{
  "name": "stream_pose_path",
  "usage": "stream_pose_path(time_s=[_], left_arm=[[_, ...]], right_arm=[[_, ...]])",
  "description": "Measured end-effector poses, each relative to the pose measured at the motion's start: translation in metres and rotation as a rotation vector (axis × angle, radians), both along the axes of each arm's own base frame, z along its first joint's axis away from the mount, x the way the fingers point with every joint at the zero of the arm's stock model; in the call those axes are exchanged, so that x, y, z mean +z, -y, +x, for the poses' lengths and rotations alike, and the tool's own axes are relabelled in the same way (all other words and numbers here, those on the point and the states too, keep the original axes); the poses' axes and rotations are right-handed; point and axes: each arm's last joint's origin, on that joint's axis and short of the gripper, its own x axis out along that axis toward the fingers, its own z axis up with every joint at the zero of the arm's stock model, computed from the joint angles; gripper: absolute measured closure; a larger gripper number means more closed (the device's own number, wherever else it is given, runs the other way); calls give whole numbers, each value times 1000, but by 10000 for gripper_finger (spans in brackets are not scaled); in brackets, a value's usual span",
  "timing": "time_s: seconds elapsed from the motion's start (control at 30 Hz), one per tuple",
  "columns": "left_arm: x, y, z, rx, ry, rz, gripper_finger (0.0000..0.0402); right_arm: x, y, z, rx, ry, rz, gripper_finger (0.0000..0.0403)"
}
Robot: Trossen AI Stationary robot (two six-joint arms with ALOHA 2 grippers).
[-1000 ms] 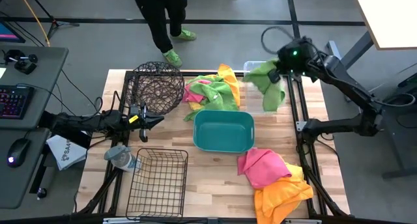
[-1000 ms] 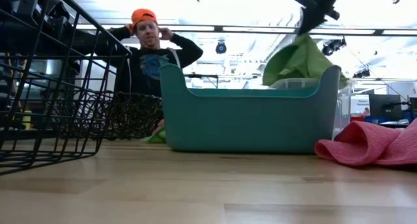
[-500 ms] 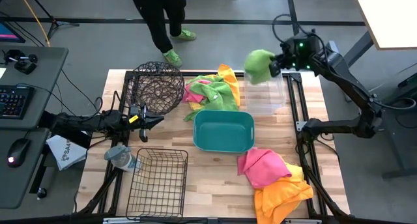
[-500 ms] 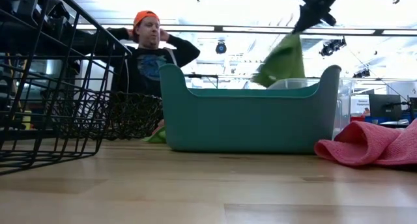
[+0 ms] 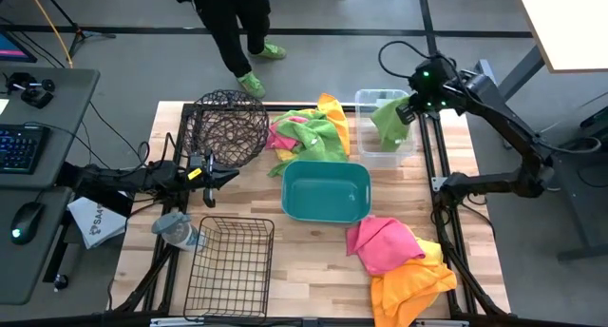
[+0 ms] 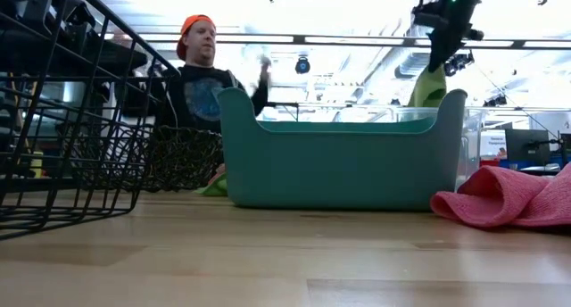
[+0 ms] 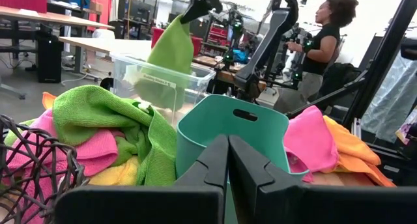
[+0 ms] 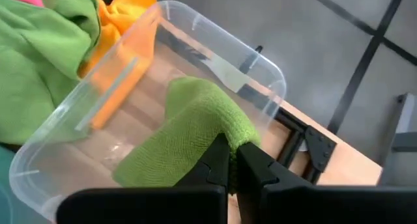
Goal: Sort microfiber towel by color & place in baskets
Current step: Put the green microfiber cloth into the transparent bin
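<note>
My right gripper [image 5: 408,106] is over the clear bin [image 5: 365,152] at the far right, shut on a green towel [image 5: 388,121] that hangs down into the bin. The right wrist view shows the same towel [image 8: 186,138] inside the bin's clear wall [image 8: 78,126]. A heap of green, pink, yellow and orange towels [image 5: 309,132] lies at the far middle. A pink towel [image 5: 380,243] and an orange towel [image 5: 408,284] lie near the right edge. My left gripper [image 5: 226,176] waits shut at the left, beside the round wire basket [image 5: 228,127]. My right gripper pinches a bunched upper fold of the green towel [image 8: 225,127] between its two fingers. The fingers come from above, slanting down toward the bin. The towel hangs below them, its lower part [image 7: 156,87] inside the clear bin; whether it rests on the floor I cannot tell.
The teal tub [image 5: 326,190] stands mid-table, and the rectangular wire basket [image 5: 228,265] stands at the near left. A grey-blue plastic bottle [image 5: 176,230] lies by the left edge. A person [image 5: 233,23] stands beyond the far edge.
My right gripper has come down a little and tipped further downward over the clear bin. The green towel swung up toward the table's left, then dropped, and now hangs narrow with its lower part inside the bin.
</note>
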Motion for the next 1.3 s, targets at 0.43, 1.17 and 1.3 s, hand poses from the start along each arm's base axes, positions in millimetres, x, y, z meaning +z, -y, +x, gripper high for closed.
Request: stream_pose_path(time_s=[0.43, 1.17, 1.3], left_arm=[[0, 0, 0, 0, -1, 0, 402], [0, 0, 0, 0, 0, 0, 401], [0, 0, 0, 0, 0, 0, 402]], right_arm=[[-64, 41, 57, 122, -149, 268, 400], [-28, 11, 46, 237, 222, 382, 136], [-21, 5, 72, 318, 415, 397, 135]])
